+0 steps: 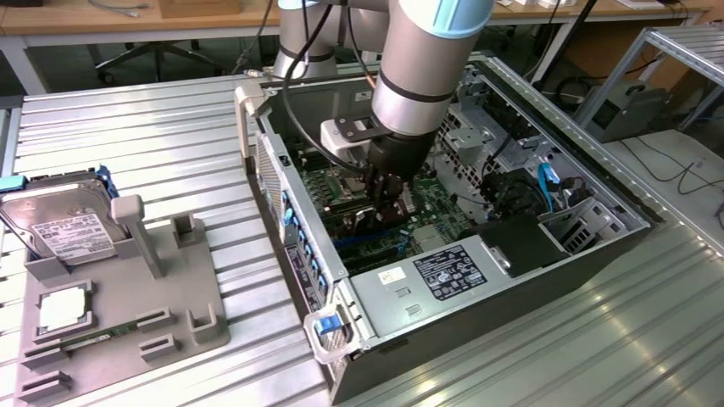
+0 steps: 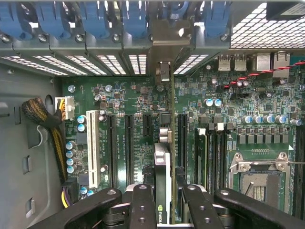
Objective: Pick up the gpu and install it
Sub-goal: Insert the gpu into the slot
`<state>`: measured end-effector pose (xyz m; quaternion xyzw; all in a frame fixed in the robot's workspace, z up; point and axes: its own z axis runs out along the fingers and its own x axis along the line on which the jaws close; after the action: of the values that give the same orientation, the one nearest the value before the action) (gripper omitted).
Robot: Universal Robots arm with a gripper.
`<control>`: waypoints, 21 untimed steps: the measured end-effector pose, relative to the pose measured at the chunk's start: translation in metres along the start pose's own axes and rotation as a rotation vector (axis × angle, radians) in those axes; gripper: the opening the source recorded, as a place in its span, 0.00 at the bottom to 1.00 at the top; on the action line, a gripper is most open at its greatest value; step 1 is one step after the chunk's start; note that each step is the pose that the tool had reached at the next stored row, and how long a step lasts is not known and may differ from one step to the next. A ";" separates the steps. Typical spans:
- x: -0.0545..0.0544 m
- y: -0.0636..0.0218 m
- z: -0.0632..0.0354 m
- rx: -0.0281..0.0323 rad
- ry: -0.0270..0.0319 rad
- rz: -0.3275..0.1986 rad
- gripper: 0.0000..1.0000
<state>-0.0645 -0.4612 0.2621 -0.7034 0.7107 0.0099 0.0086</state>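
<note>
- One gray holder tray (image 1: 192, 292) sits at the near edge of the worktop (image 1: 147, 127), toward the exterior view's left. It carries a small green memory stick (image 1: 70, 341). A silver hard drive (image 1: 63, 227) rests tilted at its far end.
- One open computer case (image 1: 565, 280) lies on its side at mid-worktop, with the power supply (image 1: 447, 270) at its near end.
- The gripper (image 1: 385, 202) is lowered inside the case. Its fingers (image 2: 143, 205) are closed on the gpu (image 2: 162, 167), one on each face of the card.
- The gpu stands on edge above the green motherboard (image 2: 124, 95), parallel to the expansion slots (image 2: 128, 143). Whether its lower edge is seated in a slot cannot be told.
- At the far end, the card's metal end bracket (image 2: 166, 40) meets the case's rear slot panel, among the blue retention clips (image 2: 95, 19).
</note>
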 end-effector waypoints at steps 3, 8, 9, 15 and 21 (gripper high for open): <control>0.000 0.0000 0.0000 0.0000 0.0001 0.000 0.27; 0.000 0.0000 -0.0001 -0.0001 0.0002 -0.002 0.27; 0.000 0.0000 0.0000 -0.0002 0.0002 -0.002 0.27; 0.000 0.0000 0.0012 -0.0002 0.0002 -0.004 0.27; 0.000 0.0000 0.0014 -0.0004 0.0002 -0.011 0.27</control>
<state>-0.0645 -0.4609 0.2608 -0.7071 0.7070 0.0100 0.0084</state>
